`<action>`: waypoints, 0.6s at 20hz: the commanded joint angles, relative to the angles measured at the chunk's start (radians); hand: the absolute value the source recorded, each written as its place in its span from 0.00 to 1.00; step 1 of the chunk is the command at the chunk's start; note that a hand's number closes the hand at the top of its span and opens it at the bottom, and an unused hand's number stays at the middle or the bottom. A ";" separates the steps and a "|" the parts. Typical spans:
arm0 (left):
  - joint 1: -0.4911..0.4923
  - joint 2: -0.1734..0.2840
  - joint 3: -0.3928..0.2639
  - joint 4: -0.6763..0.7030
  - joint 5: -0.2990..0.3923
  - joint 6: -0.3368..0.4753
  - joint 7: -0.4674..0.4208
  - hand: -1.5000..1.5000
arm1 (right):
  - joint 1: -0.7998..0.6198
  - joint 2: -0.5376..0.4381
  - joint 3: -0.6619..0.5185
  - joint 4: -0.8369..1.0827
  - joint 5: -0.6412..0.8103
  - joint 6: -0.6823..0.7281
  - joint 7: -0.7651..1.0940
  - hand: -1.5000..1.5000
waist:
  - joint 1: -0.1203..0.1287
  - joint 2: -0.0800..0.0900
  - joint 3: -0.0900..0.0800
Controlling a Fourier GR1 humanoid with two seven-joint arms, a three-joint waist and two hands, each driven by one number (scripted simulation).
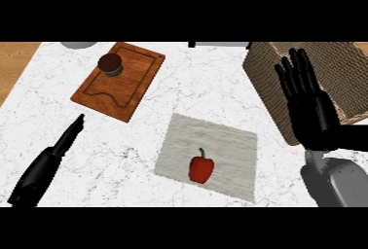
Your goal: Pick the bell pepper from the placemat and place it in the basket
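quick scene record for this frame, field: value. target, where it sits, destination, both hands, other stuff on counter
target: red bell pepper with green stem, lying untouched
support: grey cloth placemat, pepper near its lower middle
destination: woven wicker basket, upper right of the counter, nothing visible inside
left hand: open, fingers straight, at lower left, apart from the placemat
right hand: open, fingers up, in front of the basket
other: brown wooden cutting board at upper left, small dark round cup standing on it
surface: white marble counter

red bell pepper [201, 168] lies on the grey placemat [215, 141]; right hand [310, 104] open before the basket [338, 63] at far right.
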 commanded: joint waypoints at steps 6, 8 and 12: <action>-0.189 -0.100 0.187 0.136 0.202 0.056 0.260 0.50 | -0.154 0.004 -0.064 0.188 0.021 0.143 -0.211 1.00 | 0.001 0.013 0.035; -0.131 -0.119 0.122 0.114 0.188 0.036 0.237 0.50 | -0.148 -0.135 0.225 0.100 0.319 0.219 -0.175 1.00 | 0.030 0.011 0.027; -0.192 -0.111 0.167 0.157 0.231 0.027 0.294 0.50 | -0.144 0.054 0.444 0.130 0.618 -0.044 -0.188 0.00 | 0.013 0.002 0.029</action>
